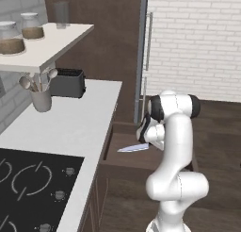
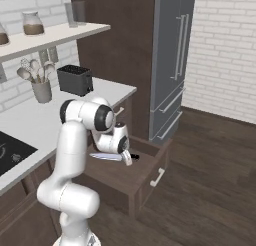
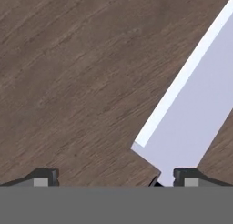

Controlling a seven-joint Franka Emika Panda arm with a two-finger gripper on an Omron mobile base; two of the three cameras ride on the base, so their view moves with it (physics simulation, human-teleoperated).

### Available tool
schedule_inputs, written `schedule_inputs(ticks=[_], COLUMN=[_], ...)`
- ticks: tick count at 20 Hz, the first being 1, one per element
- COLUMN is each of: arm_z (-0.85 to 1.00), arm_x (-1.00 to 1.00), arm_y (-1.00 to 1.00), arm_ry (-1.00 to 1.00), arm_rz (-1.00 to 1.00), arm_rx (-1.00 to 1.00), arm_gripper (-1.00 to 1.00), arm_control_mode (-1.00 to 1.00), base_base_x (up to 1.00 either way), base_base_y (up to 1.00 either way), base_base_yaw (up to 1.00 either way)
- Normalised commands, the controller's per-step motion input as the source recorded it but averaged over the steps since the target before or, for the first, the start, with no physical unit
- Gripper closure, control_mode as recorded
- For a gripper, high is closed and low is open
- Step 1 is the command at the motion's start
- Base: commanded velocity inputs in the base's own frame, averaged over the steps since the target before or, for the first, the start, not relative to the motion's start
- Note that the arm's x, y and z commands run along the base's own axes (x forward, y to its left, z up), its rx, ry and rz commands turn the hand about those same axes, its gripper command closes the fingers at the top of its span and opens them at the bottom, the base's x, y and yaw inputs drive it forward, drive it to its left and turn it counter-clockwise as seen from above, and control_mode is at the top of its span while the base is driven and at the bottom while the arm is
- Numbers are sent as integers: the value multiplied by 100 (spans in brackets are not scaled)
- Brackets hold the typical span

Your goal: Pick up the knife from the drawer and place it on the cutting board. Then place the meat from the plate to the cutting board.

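The drawer (image 1: 136,170) (image 2: 146,186) stands pulled out below the counter. Inside it lies the knife (image 1: 133,147) (image 2: 104,156), silver blade flat on the wooden floor, black handle (image 2: 134,156) toward the drawer's front. My gripper (image 1: 147,141) (image 2: 126,158) (image 3: 116,179) is lowered into the drawer right over the knife, near where blade meets handle. It is open, its fingertips (image 3: 45,177) wide apart with the blade (image 3: 191,109) rising close to the right one; nothing is gripped. The cutting board, the meat and the plate are out of view.
A white counter (image 1: 70,122) (image 2: 30,117) carries a black toaster (image 1: 68,83) (image 2: 75,80) and a utensil holder (image 1: 41,99) (image 2: 42,91). A cooktop (image 1: 28,184) lies nearer. A shelf (image 1: 42,49) with jars hangs above. A tall grey fridge (image 2: 172,65) stands beyond the drawer.
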Motion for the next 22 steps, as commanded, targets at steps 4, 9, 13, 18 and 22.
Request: schedule_inputs(ticks=[4, 9, 13, 18, 22], arm_z=[-3, 19, 1, -6, -28], arm_x=[1, 32, 47, 42, 24], arm_y=[-9, -24, -1, 0, 0], arm_ry=[-1, 3, 15, 11, 10], arm_rz=[7, 0, 0, 1, 0], arm_rx=[0, 8, 0, -2, -7], arm_gripper=[-100, -100, -100, -100, -100], arm_control_mode=[-100, -100, -100, -100, -100], base_base_x=[0, 0, 0, 0, 0], base_base_y=[0, 0, 0, 0, 0], base_base_yaw=[0, 0, 0, 0, 0])
